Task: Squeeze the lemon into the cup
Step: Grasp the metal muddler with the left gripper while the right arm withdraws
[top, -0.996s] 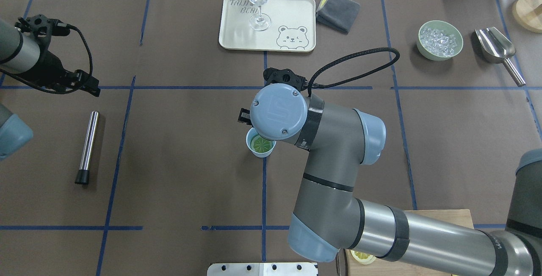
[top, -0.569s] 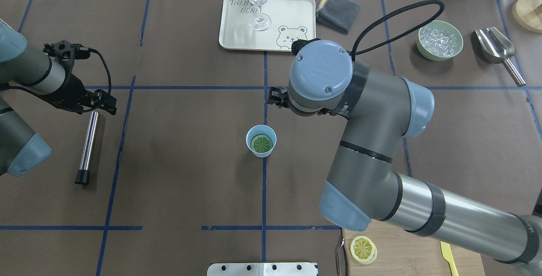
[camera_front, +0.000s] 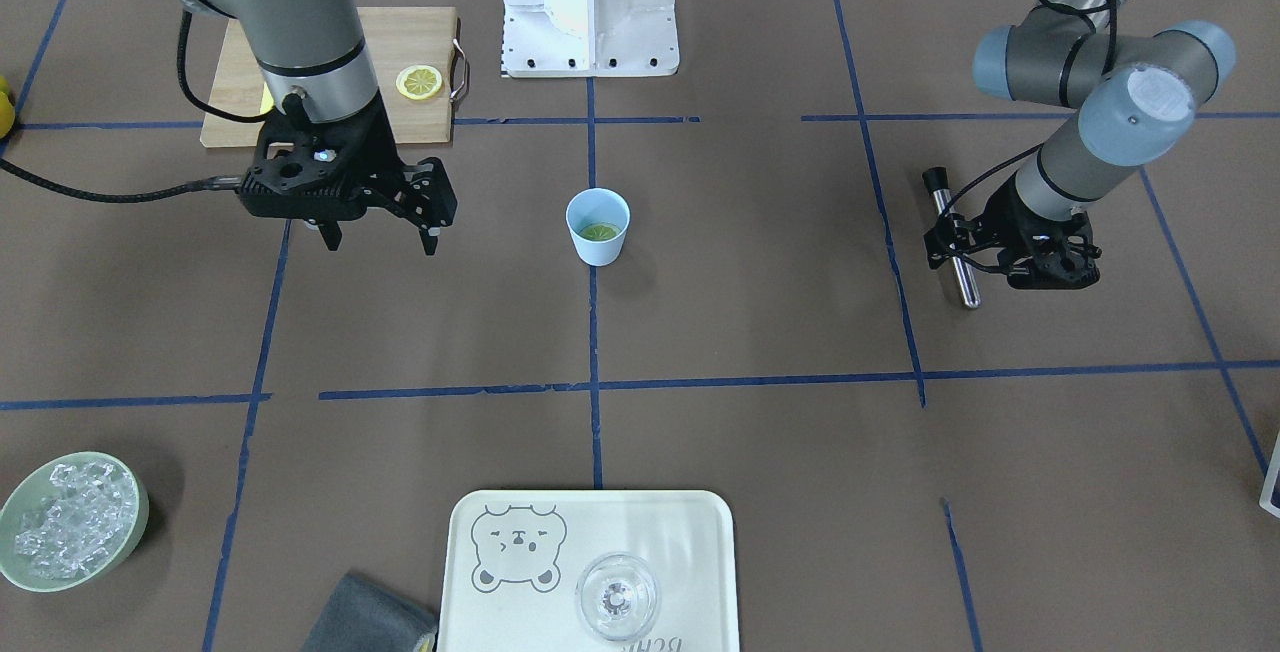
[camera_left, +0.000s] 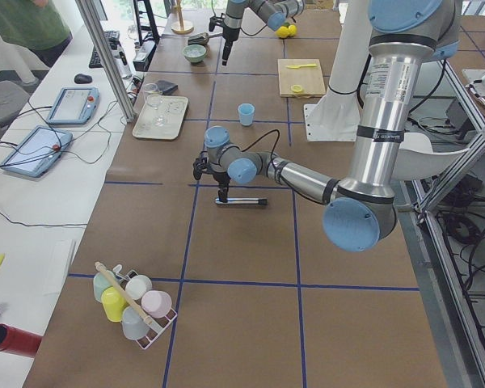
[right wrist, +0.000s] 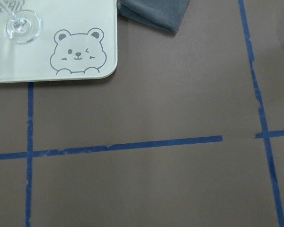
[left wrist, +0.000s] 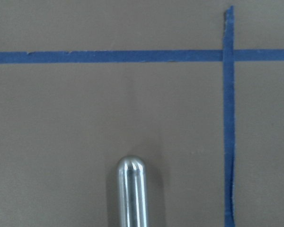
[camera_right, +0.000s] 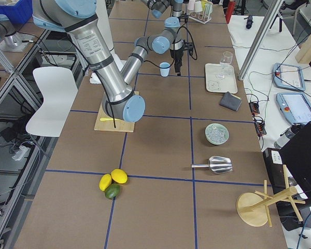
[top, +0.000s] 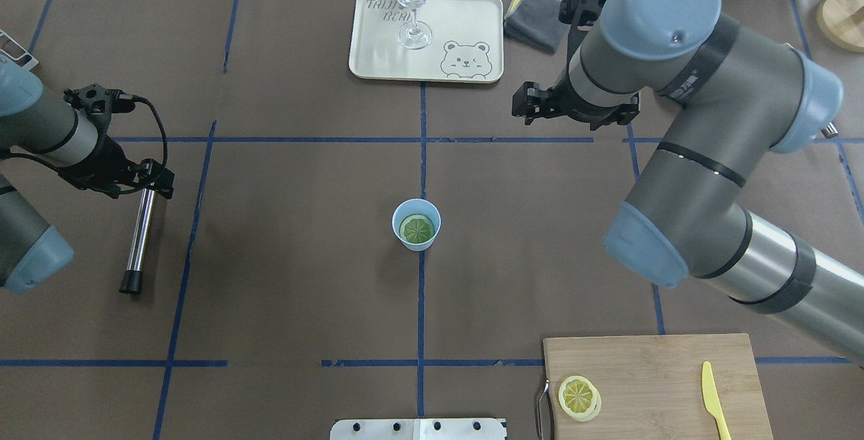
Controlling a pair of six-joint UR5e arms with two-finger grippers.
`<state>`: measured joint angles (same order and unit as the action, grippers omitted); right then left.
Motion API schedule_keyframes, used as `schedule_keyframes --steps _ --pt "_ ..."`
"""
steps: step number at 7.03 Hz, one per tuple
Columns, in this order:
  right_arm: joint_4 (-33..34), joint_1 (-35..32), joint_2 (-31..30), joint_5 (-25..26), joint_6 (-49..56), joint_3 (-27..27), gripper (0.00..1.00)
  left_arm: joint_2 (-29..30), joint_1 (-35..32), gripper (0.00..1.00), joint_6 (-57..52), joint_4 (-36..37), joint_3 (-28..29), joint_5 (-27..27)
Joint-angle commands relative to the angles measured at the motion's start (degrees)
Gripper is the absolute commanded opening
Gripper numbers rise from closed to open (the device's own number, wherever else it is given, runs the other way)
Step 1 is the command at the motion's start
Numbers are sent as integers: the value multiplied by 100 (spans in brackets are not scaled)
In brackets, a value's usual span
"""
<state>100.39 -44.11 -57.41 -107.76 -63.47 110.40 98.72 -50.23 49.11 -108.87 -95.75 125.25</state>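
The light-blue cup stands upright at the table's middle, and also shows in the front-facing view. A round lemon piece lies inside it, cut face up. My right gripper is open and empty, hanging above the table well off to the cup's side, toward the tray; in the overhead view its wrist hides most of it. My left gripper hovers over the far end of a steel rod and looks open and empty. The left wrist view shows the rod's rounded tip and no fingers.
A cream tray with a wine glass and a grey cloth sit at the back. A wooden board holds a second lemon slice and a yellow knife. A green bowl of ice stands beyond the right arm.
My right arm has swung from right over the cup toward the back right, uncovering the cup and the board. My left gripper has moved in over the rod's far end.
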Motion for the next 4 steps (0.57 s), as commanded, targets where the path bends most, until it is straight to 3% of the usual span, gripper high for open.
schedule_keyframes --steps 1,4 --pt "-2 -552 -225 -481 544 34 100 24 13 100 -7 -20 169 9" --pt "-2 -713 -271 -588 730 34 100 42 31 100 20 -46 276 9"
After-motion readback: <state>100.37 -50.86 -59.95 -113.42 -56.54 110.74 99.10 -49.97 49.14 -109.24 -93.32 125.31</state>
